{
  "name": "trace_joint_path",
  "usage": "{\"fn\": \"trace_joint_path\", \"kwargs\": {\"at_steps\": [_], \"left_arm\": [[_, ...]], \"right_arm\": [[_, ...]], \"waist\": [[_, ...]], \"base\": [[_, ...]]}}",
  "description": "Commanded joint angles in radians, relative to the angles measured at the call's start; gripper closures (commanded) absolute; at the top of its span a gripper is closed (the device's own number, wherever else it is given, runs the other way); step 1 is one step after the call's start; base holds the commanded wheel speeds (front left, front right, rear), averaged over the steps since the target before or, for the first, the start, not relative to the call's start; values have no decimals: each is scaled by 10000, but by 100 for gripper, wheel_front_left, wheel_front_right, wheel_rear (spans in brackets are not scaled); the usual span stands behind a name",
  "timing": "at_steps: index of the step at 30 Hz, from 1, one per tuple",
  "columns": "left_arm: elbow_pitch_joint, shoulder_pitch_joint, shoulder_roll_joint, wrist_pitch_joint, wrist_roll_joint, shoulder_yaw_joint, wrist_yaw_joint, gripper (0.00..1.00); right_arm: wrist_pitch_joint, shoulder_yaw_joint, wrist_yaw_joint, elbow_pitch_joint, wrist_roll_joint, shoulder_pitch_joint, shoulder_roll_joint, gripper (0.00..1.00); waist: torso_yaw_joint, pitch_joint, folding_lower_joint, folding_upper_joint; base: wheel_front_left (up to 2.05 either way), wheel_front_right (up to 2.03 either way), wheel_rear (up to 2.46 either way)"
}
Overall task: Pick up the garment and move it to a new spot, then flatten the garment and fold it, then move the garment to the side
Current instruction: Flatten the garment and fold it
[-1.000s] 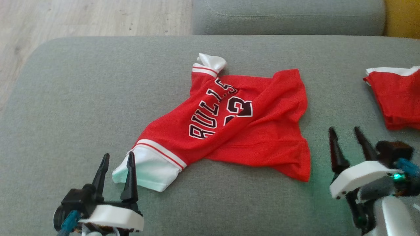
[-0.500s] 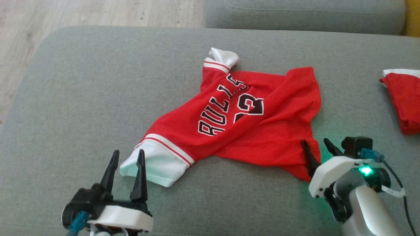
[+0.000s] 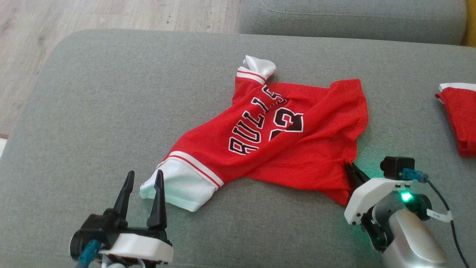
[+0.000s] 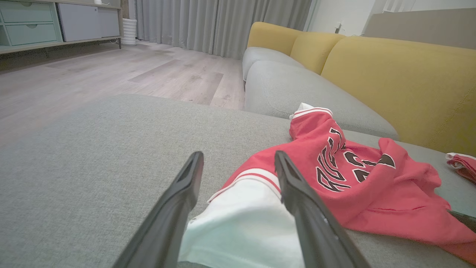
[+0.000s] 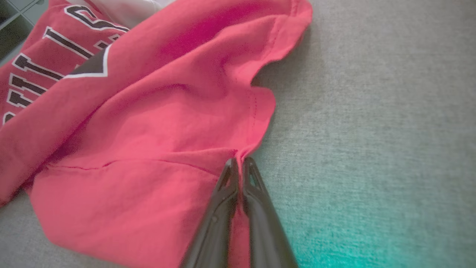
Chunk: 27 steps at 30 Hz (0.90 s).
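While my right claw [image 5: 240,160] is squeezed tight shut on the edge of the red shirt [image 3: 297,149], my left claw [image 3: 145,173] is wide open and holds nothing; the shirt lies crumpled near the middle of the big gray cushion [image 3: 111,111]; it has black letters [image 3: 253,126] with white edges on its front; my right claw pinches the near corner on my right side, and the cloth puckers into a little fold just at my tips; one white sleeve [image 3: 178,186] with red stripes lies just beside my left claw; from my left wrist it sits in the gap past my two open fingers, and I cannot tell if they touch it; the other white sleeve [image 3: 260,66] pokes up at the far end; a green light [image 3: 406,196] glows on my right wrist; another red cloth [image 3: 459,119] lies well apart on my far right; a wood floor [image 3: 111,15] shows past the cushion.
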Motion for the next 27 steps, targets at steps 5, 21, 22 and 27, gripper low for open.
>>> {"fn": "trace_joint_path", "kwargs": {"at_steps": [5, 21, 22, 27], "left_arm": [[-413, -204, 170, -115, -12, 262, 115, 0], [-444, -53, 200, -201, -120, 253, 253, 0], [-451, -44, 207, -207, -128, 256, 259, 0], [-491, -37, 255, -233, -175, 280, 286, 0]], "right_arm": [[-689, 549, 37, -403, 359, -588, -203, 100], [-527, 948, 37, -4995, 754, 1339, -814, 100], [-400, 995, 37, -5359, 756, 1674, -815, 100], [285, 1324, 37, -6680, 710, 3502, -687, 100]], "waist": [[-207, -33, 0, 0], [-1161, -360, 0, 0], [-1196, -365, 0, 0], [-1402, -318, 0, 0]], "base": [[0, 0, 0], [0, 0, 0], [0, 0, 0], [0, 0, 0]]}}
